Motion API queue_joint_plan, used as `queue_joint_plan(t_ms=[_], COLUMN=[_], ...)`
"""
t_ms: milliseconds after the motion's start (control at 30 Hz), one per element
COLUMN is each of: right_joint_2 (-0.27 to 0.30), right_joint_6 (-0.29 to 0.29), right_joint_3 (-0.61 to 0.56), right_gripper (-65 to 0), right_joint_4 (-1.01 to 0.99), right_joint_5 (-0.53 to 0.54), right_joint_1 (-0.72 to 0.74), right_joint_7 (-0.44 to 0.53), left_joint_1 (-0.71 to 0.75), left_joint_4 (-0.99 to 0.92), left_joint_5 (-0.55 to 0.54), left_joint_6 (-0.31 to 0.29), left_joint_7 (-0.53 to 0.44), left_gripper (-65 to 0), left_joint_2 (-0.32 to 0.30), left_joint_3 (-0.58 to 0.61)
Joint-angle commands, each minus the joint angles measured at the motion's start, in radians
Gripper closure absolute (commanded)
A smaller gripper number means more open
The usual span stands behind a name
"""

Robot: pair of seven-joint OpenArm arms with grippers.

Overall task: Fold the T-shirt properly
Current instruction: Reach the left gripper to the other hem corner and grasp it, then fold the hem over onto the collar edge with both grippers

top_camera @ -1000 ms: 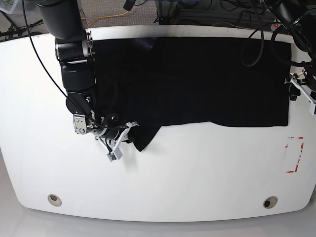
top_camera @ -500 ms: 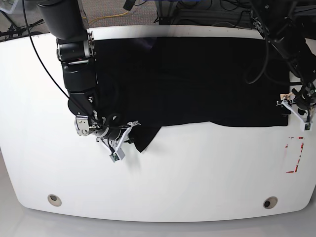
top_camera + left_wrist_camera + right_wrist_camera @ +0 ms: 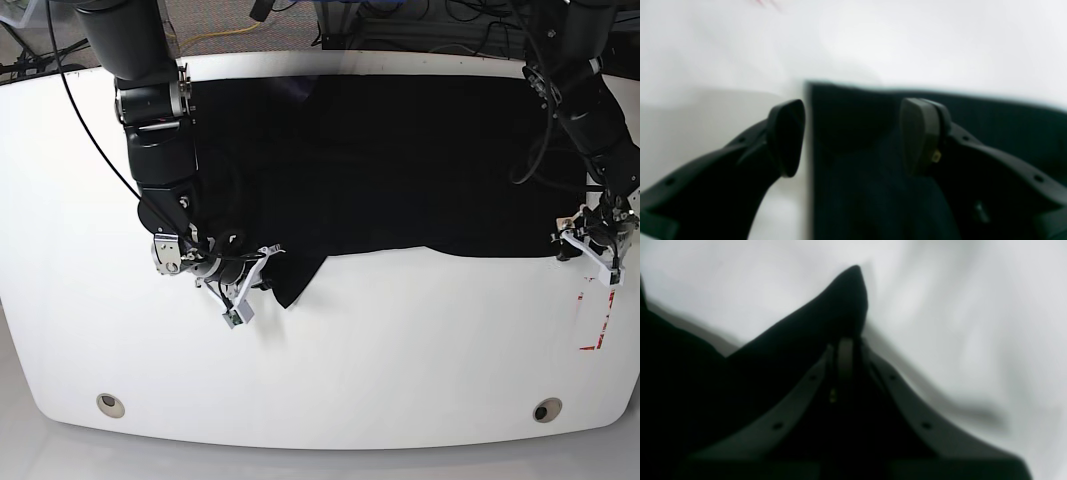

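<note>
T-shirt (image 3: 400,165) spread flat, black, across far half of white bench (image 3: 400,350); near hem running left to right, with one pointed flap (image 3: 826,313) drooping toward near edge at left. Red tape outline (image 3: 598,315) on bench at near right, just beyond shirt's corner. Right gripper (image 3: 262,282) at that flap: fingers (image 3: 845,356) pressed together, clamped on black cloth, confirmed in right wrist view. Left gripper (image 3: 588,238) low over shirt's near right corner: fingers (image 3: 786,136) standing apart, one over bare bench, the other over fabric, shirt's side edge (image 3: 810,150) between them; nothing gripped. Contact with cloth not determinable, view blurred. Cables (image 3: 470,40) beyond far edge of bench.
</note>
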Motion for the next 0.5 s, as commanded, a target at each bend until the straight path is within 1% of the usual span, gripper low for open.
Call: queue_joint_plan(t_ms=[0,133,367,400,433,467], right_joint_2=[0.005,0.005,0.005,0.005,0.005,0.005], right_joint_6=[0.002,0.006,0.006,0.006,0.006,0.006], right_joint_3=[0.0,0.002,0.002,0.002,0.002,0.002], right_gripper=[0.0,0.0,0.0,0.0,0.0,0.0], right_joint_4=[0.008,0.008,0.008,0.009,0.009,0.009], right_joint_5=[-0.009,-0.009,-0.009,-0.009,-0.009,-0.009], right_joint_1=[0.021,0.021,0.021,0.021,0.021,0.023], right_joint_7=[-0.019,-0.019,-0.019,-0.019,-0.019,-0.019], left_joint_1=[-0.022,-0.027,-0.027,-0.025,-0.023,-0.023], left_joint_4=[-0.019,-0.082,-0.092,-0.088,-0.086,-0.086], left_joint_5=[-0.015,-0.017,-0.017,-0.017,-0.017,-0.017], left_joint_6=[-0.004,-0.004,-0.004,-0.004,-0.004,-0.004], left_joint_7=[-0.033,-0.038,-0.037,-0.037,-0.037,-0.037], left_gripper=[-41.5,-41.5,-40.7,-40.0,-37.9,-34.0], left_joint_2=[-0.022,-0.022,-0.017,-0.017,-0.017,-0.017], left_joint_3=[0.046,0.064,0.072,0.072,0.072,0.072])
